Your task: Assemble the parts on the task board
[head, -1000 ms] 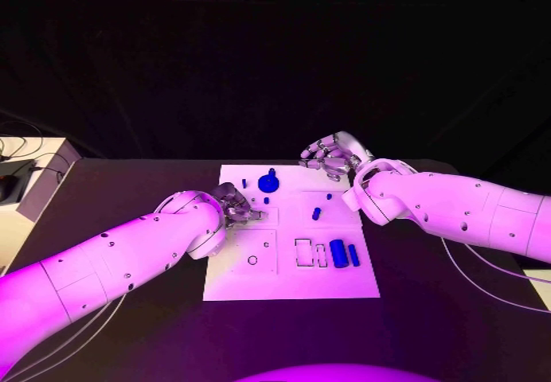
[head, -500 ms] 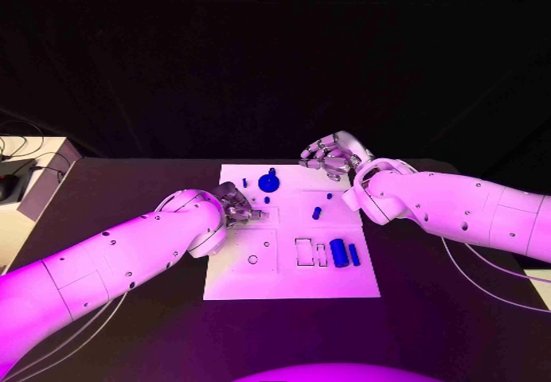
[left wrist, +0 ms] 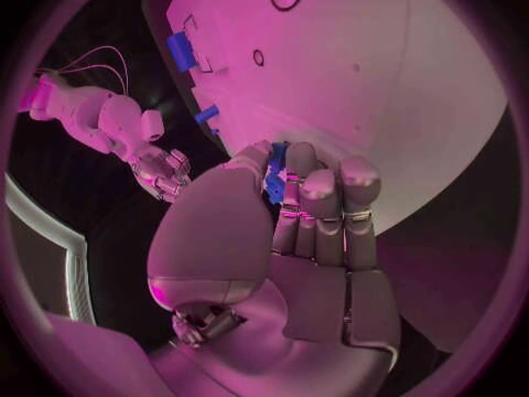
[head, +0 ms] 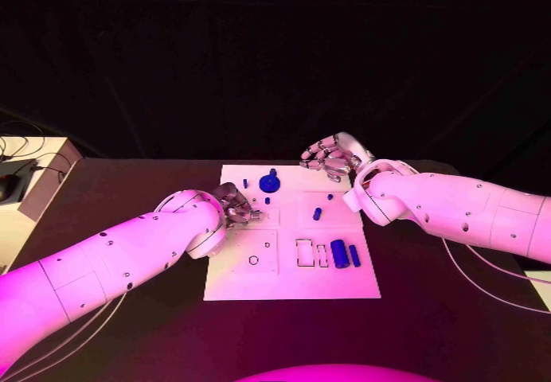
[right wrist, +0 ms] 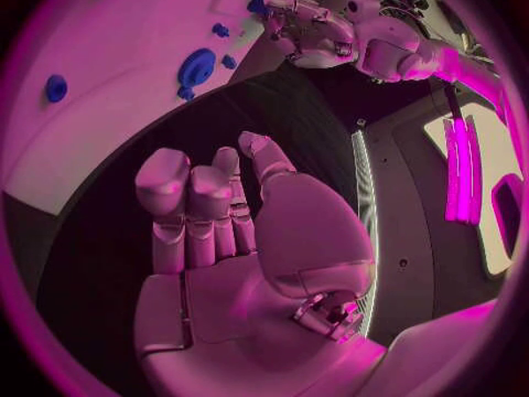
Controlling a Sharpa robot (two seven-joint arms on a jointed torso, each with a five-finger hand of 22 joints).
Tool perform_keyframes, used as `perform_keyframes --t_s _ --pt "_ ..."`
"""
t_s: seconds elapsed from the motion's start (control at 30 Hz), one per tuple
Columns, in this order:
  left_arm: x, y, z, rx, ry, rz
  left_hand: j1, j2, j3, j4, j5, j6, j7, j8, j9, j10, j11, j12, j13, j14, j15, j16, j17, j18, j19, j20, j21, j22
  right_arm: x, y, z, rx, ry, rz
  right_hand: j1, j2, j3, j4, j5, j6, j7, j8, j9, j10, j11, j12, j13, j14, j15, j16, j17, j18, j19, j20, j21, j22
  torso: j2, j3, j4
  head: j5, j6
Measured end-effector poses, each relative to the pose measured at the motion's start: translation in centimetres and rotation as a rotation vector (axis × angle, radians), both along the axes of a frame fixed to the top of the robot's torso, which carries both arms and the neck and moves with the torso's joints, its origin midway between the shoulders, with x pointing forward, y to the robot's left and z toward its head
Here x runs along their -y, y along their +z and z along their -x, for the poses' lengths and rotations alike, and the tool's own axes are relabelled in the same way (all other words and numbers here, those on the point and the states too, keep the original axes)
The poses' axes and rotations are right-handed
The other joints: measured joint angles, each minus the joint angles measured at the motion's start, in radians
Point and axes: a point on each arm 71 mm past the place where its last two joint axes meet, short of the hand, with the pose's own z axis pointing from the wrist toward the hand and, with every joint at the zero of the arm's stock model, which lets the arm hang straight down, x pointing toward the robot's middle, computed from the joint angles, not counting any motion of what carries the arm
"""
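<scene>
I have the left hand (left wrist: 289,238) over the board's (head: 230,282) left side, and in its wrist view the thumb and fingers (left wrist: 320,205) are pinching a small blue part (left wrist: 274,175) between their tips. The right hand (head: 330,157) hovers off the far right corner of the board, fingers loosely curled and together, holding nothing.

The step, as I read it, is seating this part in a socket on the board. Candidates near my hand are the small oval hole (head: 252,259) and the round hole (head: 267,245); I cannot tell from here which one fits.

To do it well, I want to come down slowly with the part upright, keep the pinch firm so it doesn't twist, and let go only once it sits. The big blue knob (head: 269,182) and the blue block (head: 338,252) stand well apart, so they shouldn't interfere. The right hand should hold off the board.
</scene>
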Motion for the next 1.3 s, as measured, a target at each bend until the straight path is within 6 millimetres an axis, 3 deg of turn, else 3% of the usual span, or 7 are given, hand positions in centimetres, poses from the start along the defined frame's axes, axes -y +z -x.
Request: perform_keyframes --t_s 0.23,0.3,0.37,0.4,0.47,0.97,1.3 --pt "-0.24 0.05 0.22 -0.009 0.000 0.017 -0.030 -0.002 0.040 -0.023 0.000 -0.023 0.002 0.025 -0.019 -0.001 0.001 0.000 -0.002 0.000 0.000 0.000 0.000 0.000 0.000 0.000 0.000 0.000 0.03 -0.04 0.01 -0.003 0.001 0.001 0.000 0.000 0.004 -0.004 0.004 0.000 0.000 0.000 0.000 0.000 0.000 0.000 0.000 0.000 0.000 0.000 0.000 0.000 0.000 0.000 0.000 0.000 0.001 -0.0004 0.0002 0.000 0.001" --pt "-0.28 0.07 0.27 -0.013 0.000 0.022 -0.039 0.001 0.077 -0.061 -0.001 -0.024 0.002 0.028 -0.015 0.001 0.000 0.000 -0.002 0.000 0.000 0.000 0.000 0.000 -0.004 0.004 0.000 0.000 0.04 -0.06 0.01 -0.005 0.001 0.002 0.000 0.000 0.004 -0.004 0.004 0.000 0.000 0.000 0.000 0.000 0.000 0.000 0.000 0.000 0.000 0.000 0.000 0.000 0.000 0.000 0.000 0.000 0.000 -0.0004 0.0003 0.000 0.002" --pt "-0.32 0.15 0.31 -0.018 0.001 0.029 -0.043 0.005 0.086 -0.069 -0.001 -0.027 0.005 0.032 -0.009 0.002 0.001 0.000 -0.004 0.000 0.000 -0.003 0.000 0.000 -0.004 0.004 0.000 -0.001 0.05 -0.07 0.02 -0.006 0.002 0.002 0.000 0.000 0.004 -0.004 0.004 0.000 0.000 0.000 0.000 0.000 0.000 0.000 0.000 0.000 0.000 0.000 0.000 0.000 0.000 0.000 0.000 0.000 0.000 -0.0003 0.0004 0.000 0.002" --pt "-0.33 0.21 0.32 -0.019 0.000 0.033 -0.044 0.006 0.158 -0.141 0.000 -0.028 0.003 0.032 -0.007 0.005 -0.001 0.000 -0.004 0.000 0.000 -0.004 0.000 0.000 -0.004 0.004 0.000 -0.001 0.05 -0.08 0.02 -0.006 0.002 0.002 0.000 0.000 0.004 -0.004 0.004 0.000 0.000 0.000 0.000 0.000 0.000 0.000 0.000 0.000 0.000 0.000 0.000 0.000 0.000 0.000 0.000 0.000 0.000 -0.0002 0.0006 0.000 0.003" --pt "-0.30 0.31 0.36 -0.025 -0.002 0.041 -0.046 0.005 0.195 -0.185 -0.001 -0.029 0.003 0.032 -0.006 0.005 -0.002 0.000 -0.005 0.000 0.000 -0.004 0.000 0.000 -0.004 0.004 0.000 -0.003 0.05 -0.10 0.02 -0.007 0.003 0.003 0.000 0.000 0.007 -0.007 0.010 0.000 0.000 0.000 0.000 0.000 0.000 0.000 0.000 0.000 0.000 0.000 0.000 0.000 0.000 0.000 0.000 0.000 0.000 -0.0001 0.0010 0.001 0.003" --pt "-0.70 0.77 0.24 -0.065 0.006 0.082 -0.065 0.016 0.215 -0.221 -0.002 -0.038 0.009 0.037 0.002 -0.006 0.001 0.000 -0.010 0.000 0.000 -0.017 -0.013 0.000 -0.014 0.007 -0.016 -0.014 0.03 -0.25 0.04 -0.016 0.007 0.008 0.000 0.000 0.015 -0.010 0.022 0.000 0.000 0.000 0.001 0.000 0.000 0.000 -0.001 0.000 0.000 -0.003 0.000 0.000 0.000 0.000 0.000 0.001 0.000 0.0005 0.0016 0.004 0.007" --pt "-0.96 0.75 0.21 -0.089 0.004 0.083 -0.085 -0.003 0.204 -0.228 -0.003 -0.027 -0.002 0.043 -0.008 -0.010 -0.002 0.021 -0.004 0.000 0.000 -0.017 -0.013 0.000 -0.014 0.007 -0.016 -0.016 0.07 -0.29 0.07 -0.019 0.009 0.010 0.000 0.000 0.018 -0.012 0.022 0.000 0.000 0.000 0.001 0.000 0.000 0.000 -0.001 0.000 0.000 -0.004 0.000 0.000 0.000 0.000 0.000 0.000 0.001 0.0005 0.0011 0.005 0.008"
